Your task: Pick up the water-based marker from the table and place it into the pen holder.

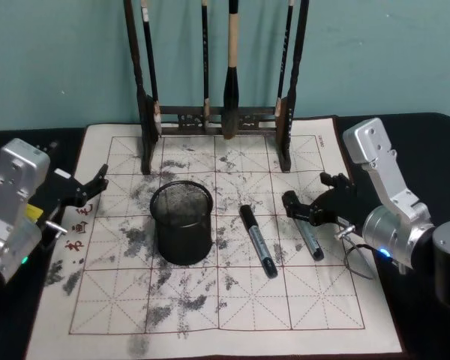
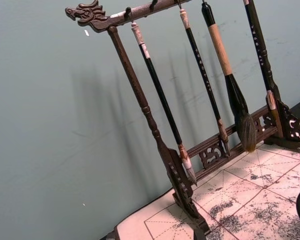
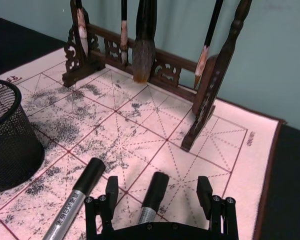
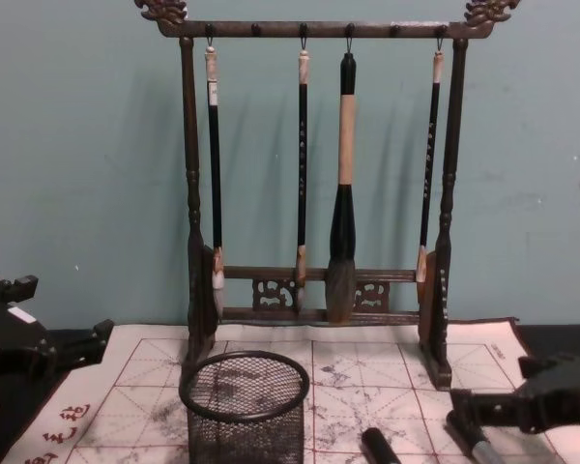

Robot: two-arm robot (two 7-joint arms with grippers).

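As it gapes wide, right end effector (image 3: 158,187) straddles marker (image 3: 150,206).

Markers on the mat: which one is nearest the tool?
The marker on the robot's right, farther from the pen holder. Its black cap lies between the right tool's open fingers.

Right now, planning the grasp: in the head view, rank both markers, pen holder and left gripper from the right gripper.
1. Right marker, between the fingers of the right gripper.
2. Middle marker, just left.
3. Pen holder, farther left.
4. Left gripper, far left.
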